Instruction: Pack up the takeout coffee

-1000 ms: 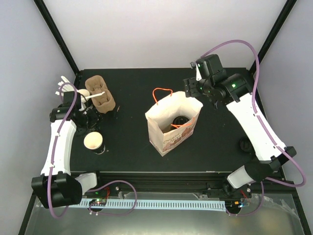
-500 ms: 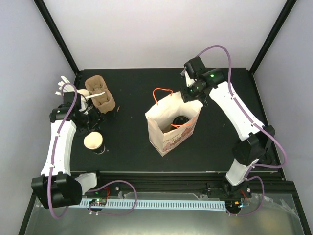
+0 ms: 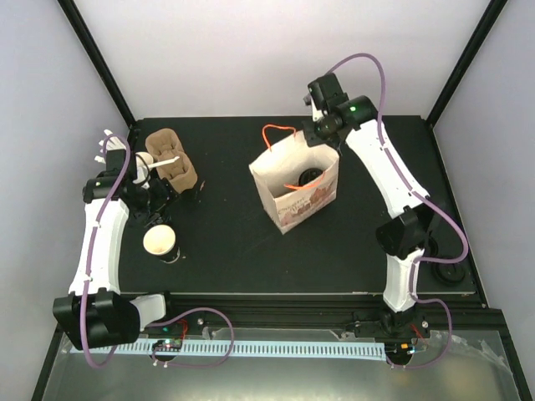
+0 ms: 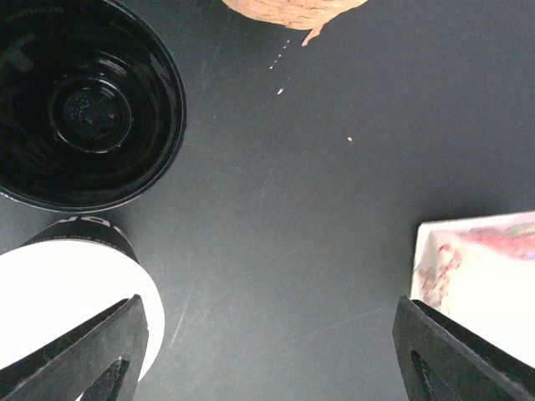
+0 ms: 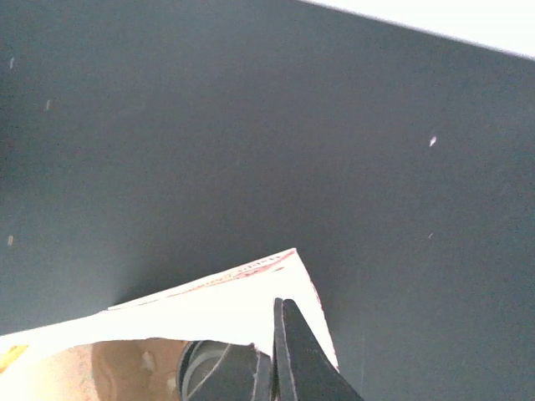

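A white paper bag (image 3: 294, 190) with orange handles stands mid-table. My right gripper (image 3: 321, 139) is shut on its far right rim, and the right wrist view shows the fingers (image 5: 292, 355) pinching the paper edge (image 5: 217, 305). One lidded takeout coffee (image 3: 309, 177) sits inside the bag (image 5: 219, 373). My left gripper (image 4: 267, 359) hangs open over bare table at the left (image 3: 155, 203). An open black cup (image 4: 84, 109) is just ahead of it. A lidless cup (image 3: 159, 241) with white lettering stands by its left finger (image 4: 63, 292).
Brown pulp cup carriers (image 3: 171, 160) and a cup of white stirrer sticks (image 3: 144, 164) stand at the back left. A dark round thing (image 3: 451, 273) lies near the table's right edge. In the left wrist view the bag's side (image 4: 481, 288) shows at the right.
My right gripper swung left to the bag's rim and shut on it. The bag has shifted back and right and stands more upright. The left arm barely moved.
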